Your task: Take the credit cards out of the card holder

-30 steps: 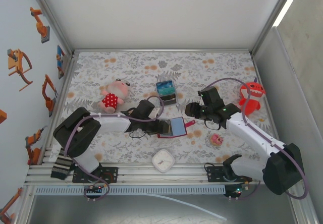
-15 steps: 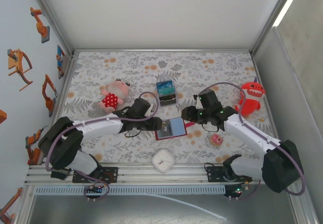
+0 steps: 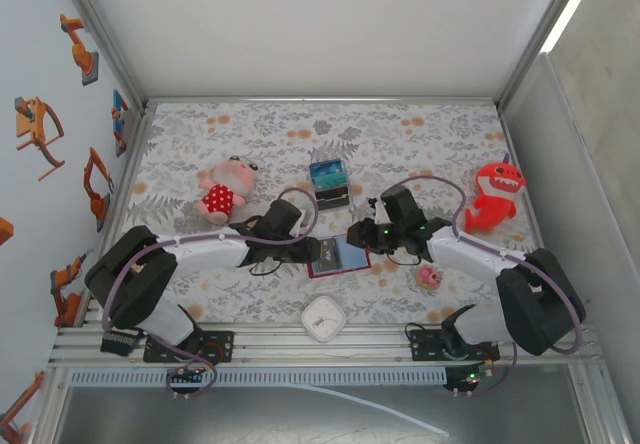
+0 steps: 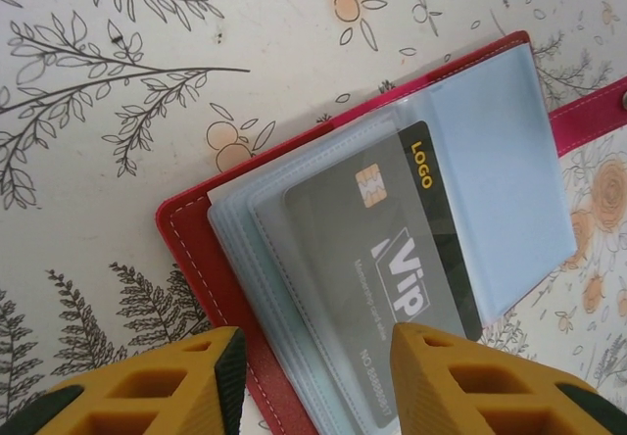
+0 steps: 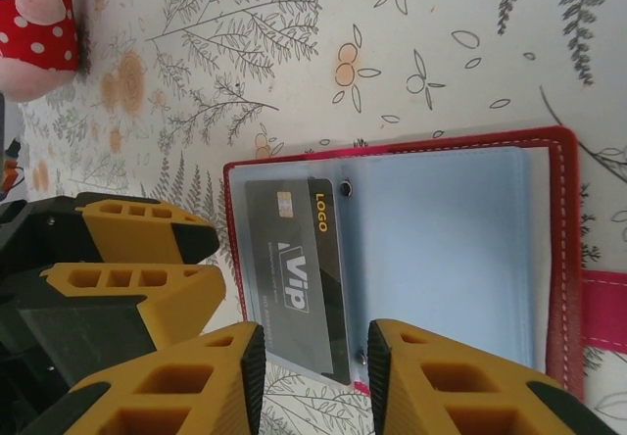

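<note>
The card holder [image 3: 338,255] lies open on the floral table: dark red, with clear sleeves and a blue-grey pocket [image 5: 446,249]. One dark grey credit card [image 4: 392,259] marked VIP and LOGO sits in the top sleeve [image 5: 294,268]. My left gripper [image 4: 318,381] is open, and its yellow fingers straddle the sleeves at the holder's left edge [image 3: 310,249]. My right gripper [image 5: 313,376] is open too, and its fingers bracket the card's end and the sleeve's snap edge [image 3: 358,234]. The left fingers [image 5: 137,259] show just beside the holder. The red tab [image 5: 602,308] sticks out to the side.
A pink plush in a red dotted dress [image 3: 225,196] lies to the left. A clear box with blue contents [image 3: 329,184] stands just behind the holder. A red shark toy [image 3: 495,196] is at the right. A small pink toy [image 3: 430,277] and a white clock [image 3: 324,319] lie near the front.
The right gripper has closed in on the card holder, moving left, and the left one has stayed about where it was. Both pairs of jaws have narrowed.
</note>
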Available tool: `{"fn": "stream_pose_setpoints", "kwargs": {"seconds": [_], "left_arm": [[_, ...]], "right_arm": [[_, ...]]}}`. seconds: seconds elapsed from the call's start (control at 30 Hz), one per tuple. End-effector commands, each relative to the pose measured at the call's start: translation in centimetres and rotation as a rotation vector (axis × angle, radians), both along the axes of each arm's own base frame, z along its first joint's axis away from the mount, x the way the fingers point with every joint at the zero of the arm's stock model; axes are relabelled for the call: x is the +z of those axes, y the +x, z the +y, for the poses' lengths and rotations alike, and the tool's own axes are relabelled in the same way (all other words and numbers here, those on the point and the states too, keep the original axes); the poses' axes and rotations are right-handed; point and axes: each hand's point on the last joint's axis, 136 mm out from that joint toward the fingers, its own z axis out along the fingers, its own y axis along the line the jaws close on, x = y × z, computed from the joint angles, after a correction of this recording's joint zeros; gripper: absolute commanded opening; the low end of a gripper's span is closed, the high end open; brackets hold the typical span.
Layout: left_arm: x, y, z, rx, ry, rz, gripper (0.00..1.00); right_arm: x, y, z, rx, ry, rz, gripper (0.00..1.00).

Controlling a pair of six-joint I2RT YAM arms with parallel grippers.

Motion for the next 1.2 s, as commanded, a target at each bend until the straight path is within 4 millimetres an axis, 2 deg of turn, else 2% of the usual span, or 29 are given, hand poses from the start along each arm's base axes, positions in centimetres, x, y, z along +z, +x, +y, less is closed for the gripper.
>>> {"fn": "stream_pose_setpoints", "kwargs": {"seconds": [0.0, 0.17, 0.43, 0.73, 1.17], "left_arm": [[-0.6, -0.2, -0.5, -0.013, -0.012, 0.010, 0.42], [-1.4, -0.2, -0.4, -0.006, 0.008, 0.026, 0.41], [-1.3, 0.3, -0.8, -0.021, 0.021, 0.012, 0.37], [-1.3, 0.7, -0.6, -0.027, 0.043, -0.003, 0.33], [-1.6, 0.7, -0.4, -0.033, 0.064, -0.002, 0.31]], "right_arm": [[0.1, 0.0, 0.9, 0.012, 0.044, -0.005, 0.32], [-0.9, -0.3, 0.8, 0.007, 0.030, 0.014, 0.31], [-2.0, -0.6, 1.3, 0.016, 0.040, 0.040, 0.27], [-3.5, -0.8, 1.5, 0.012, 0.054, 0.065, 0.26], [-4.4, -0.7, 2.2, 0.027, 0.074, 0.081, 0.24]]}}
